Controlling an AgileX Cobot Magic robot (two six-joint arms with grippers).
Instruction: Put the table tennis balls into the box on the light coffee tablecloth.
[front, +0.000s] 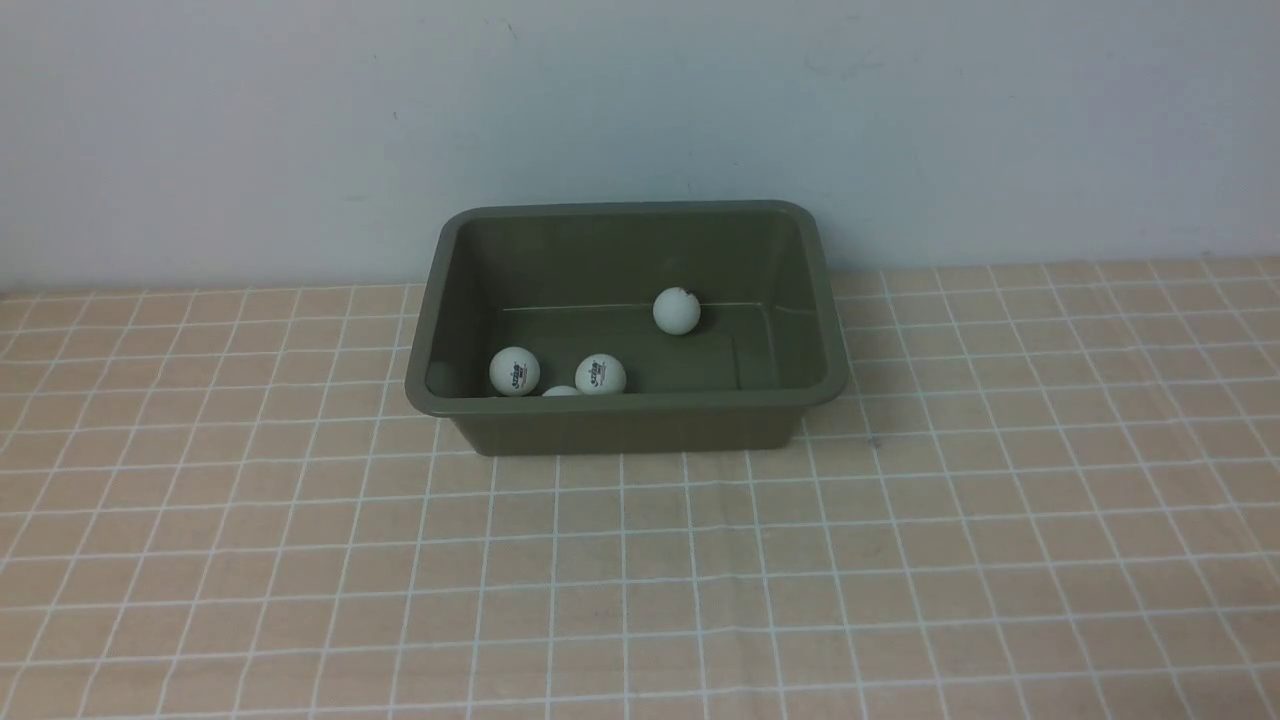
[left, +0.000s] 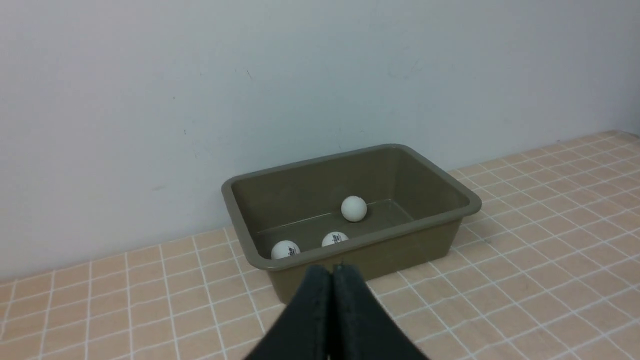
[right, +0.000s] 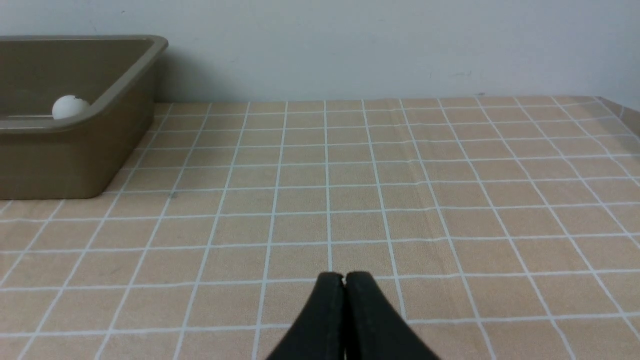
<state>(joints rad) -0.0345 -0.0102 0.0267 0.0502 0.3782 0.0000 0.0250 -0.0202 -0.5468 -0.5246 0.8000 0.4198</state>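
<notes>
At twelve o'clock from me, against the wall (front: 640, 110), the green box (front: 625, 425) sits on the checked tablecloth (front: 640, 580). Four balls show inside it from the front view: one ball (front: 677, 310) alone toward the far wall, and three bunched at the near wall around seven o'clock of the box floor, namely a left ball (front: 514, 371), a right ball (front: 600, 374), and a third ball (front: 561, 391) mostly hidden behind the near rim between them. I cannot see any ball on the cloth. My left gripper (left: 332, 270) has its two black fingers pressed together, holding nothing, facing the box's near wall. My right gripper (right: 344, 277) is likewise pressed together and empty, over open cloth, with the box off at ten o'clock from it.
</notes>
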